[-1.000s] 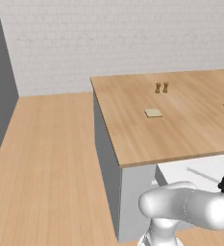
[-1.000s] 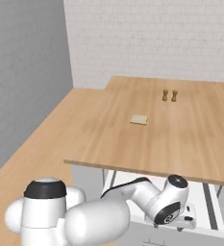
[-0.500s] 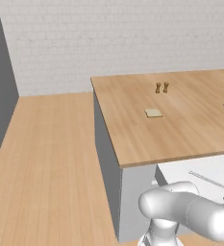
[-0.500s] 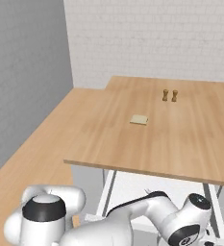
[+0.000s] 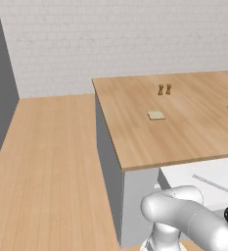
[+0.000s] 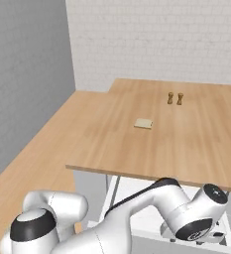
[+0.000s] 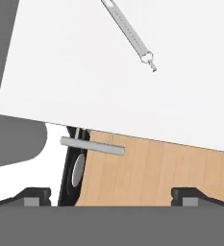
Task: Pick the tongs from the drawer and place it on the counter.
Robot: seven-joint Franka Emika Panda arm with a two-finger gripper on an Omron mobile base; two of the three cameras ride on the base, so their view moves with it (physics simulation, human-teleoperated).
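In your hand view, the thin silver-grey metal tongs (image 7: 129, 32) lie flat on the bare white floor of the wide shallow white drawer (image 7: 75, 77), slanting from the top edge down to the right, with a small ring at their lower end. The drawer's flat front carries a short grey bar handle (image 7: 92, 146), below which the wooden plank floor (image 7: 147, 173) shows. Your claw (image 7: 112, 196) is spread wide, its two dark fingertips (image 7: 36, 195) far apart at the bottom, empty, well clear of the tongs.

In your left base view, the light-brown wood-grain worktop (image 5: 193, 132) carries a small yellowish square pad (image 5: 156, 115), with two tiny brown shakers (image 5: 164, 89) further back. The open drawer sticks out beneath the worktop's near edge, the tongs lying toward its right side.
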